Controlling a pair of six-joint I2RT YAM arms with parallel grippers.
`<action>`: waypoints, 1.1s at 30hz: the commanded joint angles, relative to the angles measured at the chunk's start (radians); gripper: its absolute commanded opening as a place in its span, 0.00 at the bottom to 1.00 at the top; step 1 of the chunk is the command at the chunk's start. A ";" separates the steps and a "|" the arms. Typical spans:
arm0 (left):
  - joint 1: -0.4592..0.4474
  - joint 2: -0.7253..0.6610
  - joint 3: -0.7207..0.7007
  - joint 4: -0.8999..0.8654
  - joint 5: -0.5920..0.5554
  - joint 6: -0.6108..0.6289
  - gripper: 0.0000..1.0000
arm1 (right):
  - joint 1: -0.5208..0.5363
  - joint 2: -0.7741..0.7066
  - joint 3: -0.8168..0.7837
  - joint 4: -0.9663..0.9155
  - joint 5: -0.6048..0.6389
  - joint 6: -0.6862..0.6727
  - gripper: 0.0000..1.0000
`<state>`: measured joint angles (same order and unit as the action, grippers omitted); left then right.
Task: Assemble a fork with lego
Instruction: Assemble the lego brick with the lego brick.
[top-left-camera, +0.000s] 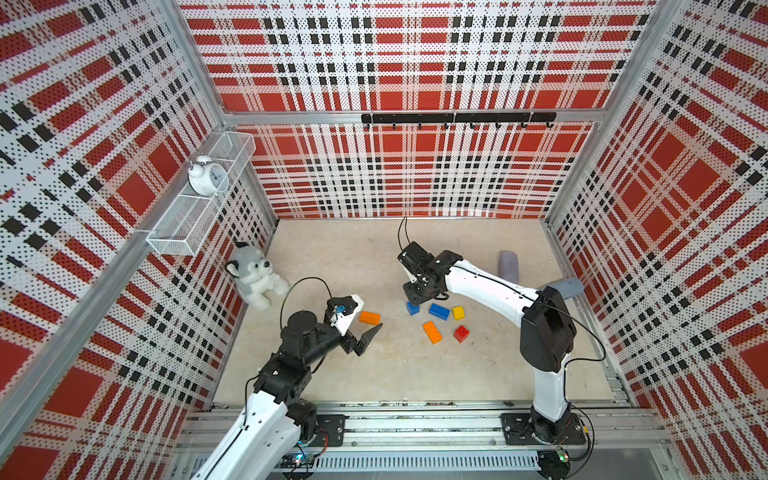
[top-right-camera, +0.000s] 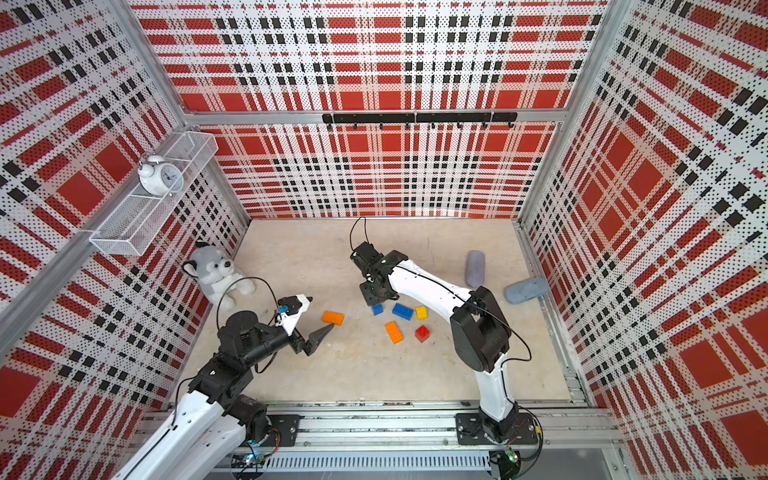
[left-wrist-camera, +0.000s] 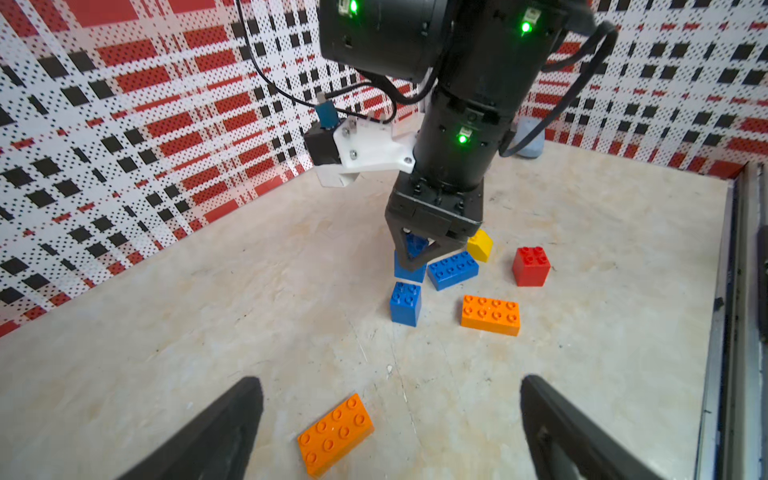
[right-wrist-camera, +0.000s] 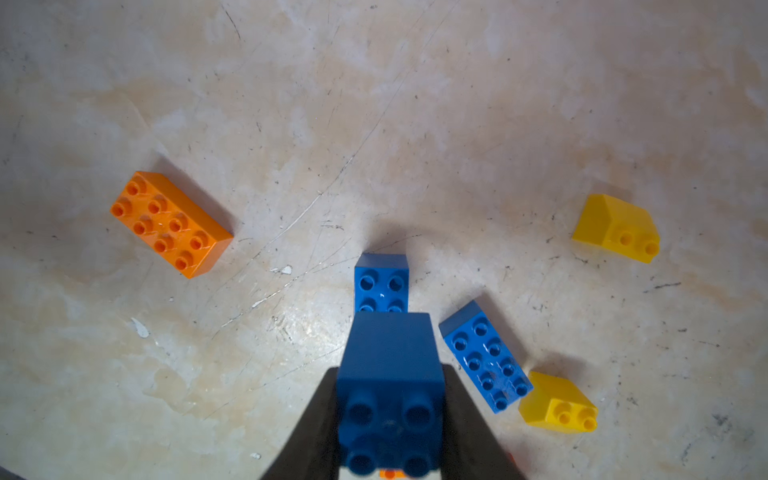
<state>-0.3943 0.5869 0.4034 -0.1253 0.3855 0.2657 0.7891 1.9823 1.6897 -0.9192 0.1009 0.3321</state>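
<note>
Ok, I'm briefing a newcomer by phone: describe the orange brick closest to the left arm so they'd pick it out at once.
Find the left gripper, near the plush dog, jaws wide open. Just ahead of it lies a long orange brick, studs up. Unlike the other orange brick, it lies alone, apart from the blue, yellow and red cluster.

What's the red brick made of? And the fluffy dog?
The red brick looks like hard, glossy plastic, with crisp moulded studs and smooth, slightly shiny faces. The dog seems to be soft plush fabric, with fuzzy grey-and-white fur and a floppy shape. Its stuffing cannot be seen.
</note>
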 joint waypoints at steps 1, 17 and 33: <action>-0.037 0.016 -0.018 -0.014 -0.079 0.039 0.98 | -0.006 0.024 0.021 0.001 -0.021 -0.034 0.28; -0.071 0.029 -0.037 0.013 -0.117 0.046 0.98 | -0.008 0.098 0.048 0.018 -0.007 -0.051 0.29; -0.081 0.046 -0.044 0.033 -0.117 0.050 0.98 | -0.016 0.142 0.054 -0.050 -0.041 -0.017 0.29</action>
<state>-0.4675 0.6296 0.3733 -0.1200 0.2752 0.3035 0.7822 2.0895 1.7515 -0.9287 0.0826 0.2913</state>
